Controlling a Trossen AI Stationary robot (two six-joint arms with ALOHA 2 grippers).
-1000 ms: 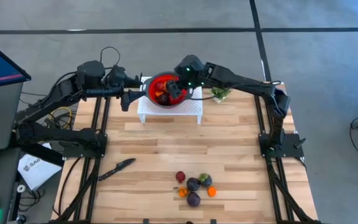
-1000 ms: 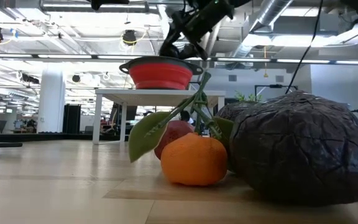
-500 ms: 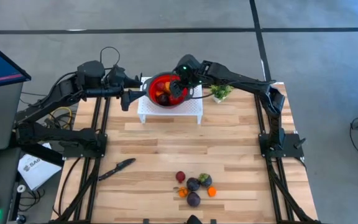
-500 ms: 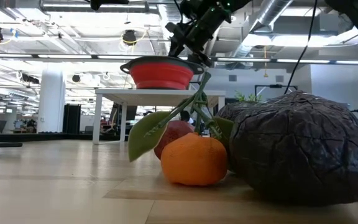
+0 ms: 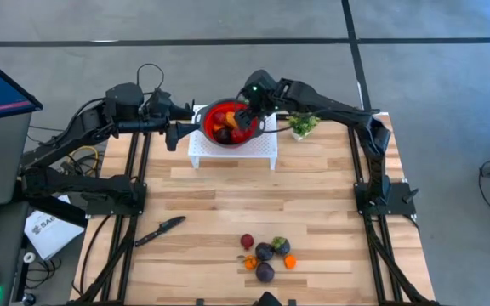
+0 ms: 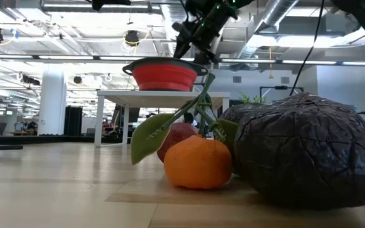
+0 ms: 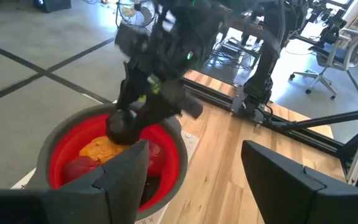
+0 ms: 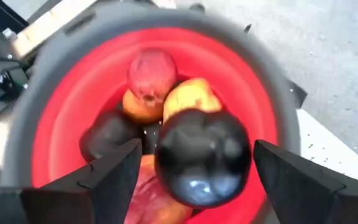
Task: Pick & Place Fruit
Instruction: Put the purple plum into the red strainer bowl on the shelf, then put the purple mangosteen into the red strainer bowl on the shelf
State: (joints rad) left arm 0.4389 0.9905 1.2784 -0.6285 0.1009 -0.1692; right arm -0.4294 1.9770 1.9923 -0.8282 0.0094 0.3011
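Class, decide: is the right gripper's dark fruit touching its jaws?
Apart. The right wrist view shows the dark fruit between the right gripper's spread jaws, gaps on both sides, above the red bowl.

red bowl [image 5: 225,120] with grey rim on a white stand [image 5: 232,151]; inside, orange, red, yellow and dark purple fruit [image 8: 148,93]. light striped wood table [image 5: 313,221]. near edge: purple, orange, red fruit pile [image 5: 266,252]. black knife [image 5: 160,229].
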